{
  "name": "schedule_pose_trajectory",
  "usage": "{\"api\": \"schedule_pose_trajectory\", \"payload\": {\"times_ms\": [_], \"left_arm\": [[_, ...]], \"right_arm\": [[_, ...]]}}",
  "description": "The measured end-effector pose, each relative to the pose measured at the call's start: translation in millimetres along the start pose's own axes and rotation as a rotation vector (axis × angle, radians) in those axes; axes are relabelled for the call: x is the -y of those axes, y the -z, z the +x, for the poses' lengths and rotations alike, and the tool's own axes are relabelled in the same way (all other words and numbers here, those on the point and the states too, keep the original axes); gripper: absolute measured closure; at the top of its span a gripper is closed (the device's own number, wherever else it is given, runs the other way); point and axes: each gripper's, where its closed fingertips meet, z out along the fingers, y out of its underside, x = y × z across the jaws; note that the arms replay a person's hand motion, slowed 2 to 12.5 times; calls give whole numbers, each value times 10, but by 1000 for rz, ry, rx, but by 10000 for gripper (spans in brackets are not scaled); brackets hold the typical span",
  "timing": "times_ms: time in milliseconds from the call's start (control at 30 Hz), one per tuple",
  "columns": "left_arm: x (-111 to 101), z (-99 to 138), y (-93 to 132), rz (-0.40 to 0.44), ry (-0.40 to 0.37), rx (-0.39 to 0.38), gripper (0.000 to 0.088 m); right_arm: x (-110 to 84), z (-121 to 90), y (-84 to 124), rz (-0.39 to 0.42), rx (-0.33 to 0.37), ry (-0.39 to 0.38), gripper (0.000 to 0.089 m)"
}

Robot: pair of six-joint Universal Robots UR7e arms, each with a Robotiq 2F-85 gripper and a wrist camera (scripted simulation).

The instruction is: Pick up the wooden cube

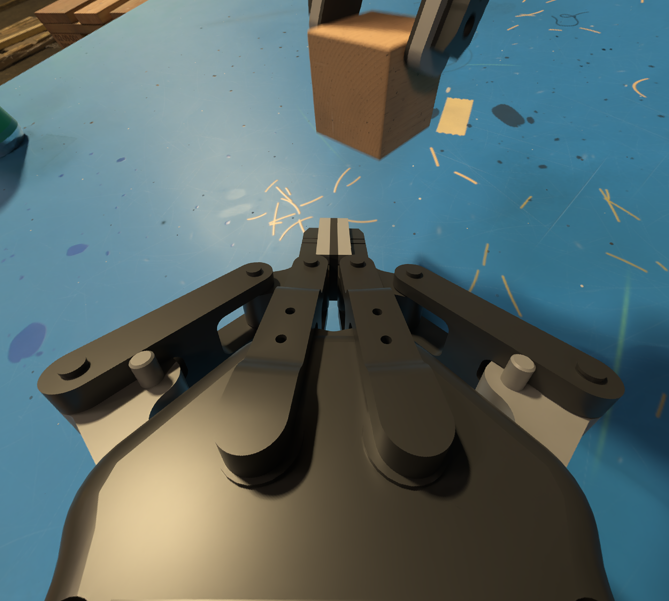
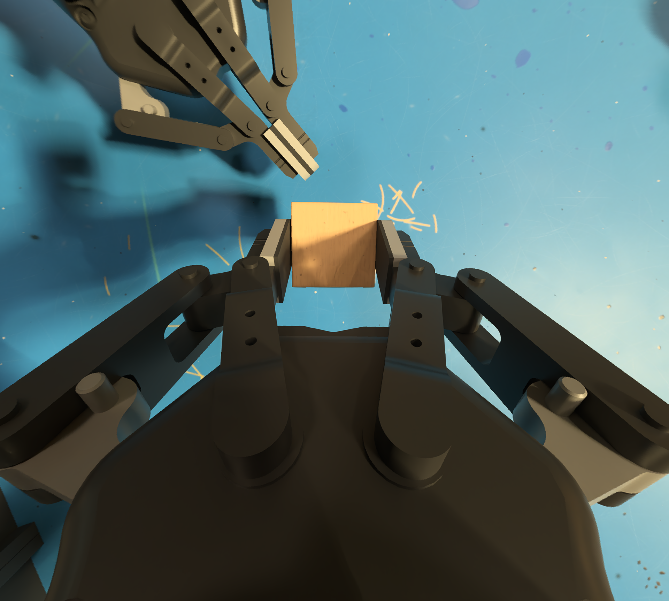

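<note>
Wooden cube (image 2: pixel 333 245) sits clamped between the right gripper (image 2: pixel 333 254) pads, seemingly clear of the blue table (image 1: pixel 144 149); raise it straight and slowly, grip unchanged. Nearby, the left gripper (image 1: pixel 333 236) is pinched together on nothing; keep it clear.

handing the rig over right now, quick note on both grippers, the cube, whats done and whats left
Right gripper: shut on the wooden cube, one pad on each side face.
Left gripper: shut, empty, near the cube but not touching it.
Cube: in the left wrist view it looks clear of the blue table.
Done: grasp, and apparently the lift.
Left: keep the grip and hold or raise it.
</note>
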Motion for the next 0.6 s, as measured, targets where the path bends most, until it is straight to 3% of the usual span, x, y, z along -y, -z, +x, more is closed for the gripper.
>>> {"api": "schedule_pose_trajectory", "payload": {"times_ms": [300,600], "left_arm": [[-6,-2,-7,-5,-9,5,882],[-7,-5,-11,-7,-11,8,882]], "right_arm": [[-68,152,499,72,-68,-40,488],[-425,621,987,26,-258,-137,487]]}}
